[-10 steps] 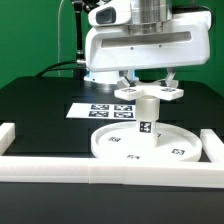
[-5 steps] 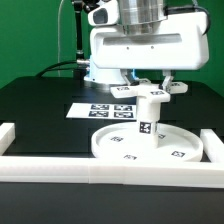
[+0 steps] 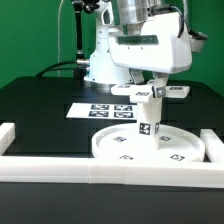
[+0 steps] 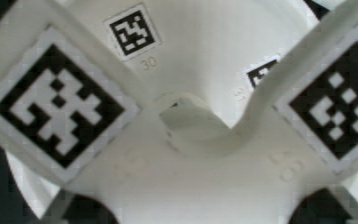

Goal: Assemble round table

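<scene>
The large white rimmed disc (image 3: 112, 150) lies flat on the black table. The short cylindrical post (image 3: 148, 120) stands upright at its middle, tag facing the camera. The flat lobed cross-shaped piece (image 3: 127, 92) sits on top of the post, its tagged lobes sticking out to both sides. My gripper (image 3: 152, 86) comes straight down over it and is shut on its middle. In the wrist view the cross-shaped piece (image 4: 176, 150) fills the picture, with its tags and a central hollow. My dark fingers (image 4: 60, 205) show only at the picture's corners.
The marker board (image 3: 92, 109) lies on the table behind the disc. White border rails run along the front (image 3: 60, 168), the exterior view's left (image 3: 8, 132) and the exterior view's right (image 3: 215, 146). The robot's base (image 3: 100, 62) stands behind.
My hand has turned about its vertical axis over the post, and the cross-shaped piece's lobes have turned with it. The disc and the post have turned slightly too.
</scene>
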Robot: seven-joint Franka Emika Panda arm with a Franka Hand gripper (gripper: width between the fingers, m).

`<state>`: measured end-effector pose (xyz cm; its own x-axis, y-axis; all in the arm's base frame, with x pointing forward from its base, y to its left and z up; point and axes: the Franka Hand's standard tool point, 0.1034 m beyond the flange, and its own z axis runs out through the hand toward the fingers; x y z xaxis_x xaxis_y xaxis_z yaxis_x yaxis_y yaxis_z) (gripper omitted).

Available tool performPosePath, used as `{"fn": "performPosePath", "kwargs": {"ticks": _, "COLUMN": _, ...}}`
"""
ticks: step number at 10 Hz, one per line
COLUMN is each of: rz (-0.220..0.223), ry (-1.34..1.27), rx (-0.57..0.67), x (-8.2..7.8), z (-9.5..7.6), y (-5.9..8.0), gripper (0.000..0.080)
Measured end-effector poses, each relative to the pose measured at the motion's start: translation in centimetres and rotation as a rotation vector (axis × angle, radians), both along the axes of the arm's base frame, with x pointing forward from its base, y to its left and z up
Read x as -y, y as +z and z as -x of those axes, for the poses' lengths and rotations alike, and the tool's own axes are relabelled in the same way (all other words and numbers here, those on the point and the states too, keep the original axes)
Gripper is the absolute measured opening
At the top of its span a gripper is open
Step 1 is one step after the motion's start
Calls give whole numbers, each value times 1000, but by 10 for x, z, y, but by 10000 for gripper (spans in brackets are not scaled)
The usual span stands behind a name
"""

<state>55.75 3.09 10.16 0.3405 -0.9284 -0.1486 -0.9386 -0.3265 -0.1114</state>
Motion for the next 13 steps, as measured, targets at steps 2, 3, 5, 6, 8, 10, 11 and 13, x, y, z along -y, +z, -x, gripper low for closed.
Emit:
{"fn": "performPosePath", "kwargs": {"ticks": 2, "rz": -8, "ry": -117, "rx": -21, "x": -1, "z": 0, "y": 0, "gripper": 452}}
{"fn": "performPosePath", "kwargs": {"ticks": 3, "rz": -11, "ry": -164, "rx": -29, "x": -1, "z": 0, "y": 0, "gripper": 452}}
{"fn": "performPosePath", "kwargs": {"ticks": 5, "rz": -45, "ry": -366, "rx": -36, "x": 0, "z": -4, "y": 1, "gripper": 452}}
{"fn": "performPosePath", "kwargs": {"ticks": 6, "rz": -59, "ry": -475, "rx": -39, "x": 0, "z": -5, "y": 0, "gripper": 452}}
{"fn": "performPosePath", "kwargs": {"ticks": 8, "rz": -92, "ry": -680, "rx": -58, "x": -3, "z": -6, "y": 1, "gripper": 452}}
{"fn": "performPosePath", "kwargs": {"ticks": 10, "rz": -102, "ry": -807, "rx": -75, "x": -3, "z": -7, "y": 1, "gripper": 452}}
{"fn": "performPosePath", "kwargs": {"ticks": 11, "rz": -103, "ry": -813, "rx": -76, "x": -3, "z": -7, "y": 1, "gripper": 452}}
{"fn": "performPosePath", "kwargs": {"ticks": 13, "rz": -102, "ry": -799, "rx": -75, "x": -4, "z": -6, "y": 0, "gripper": 591}}
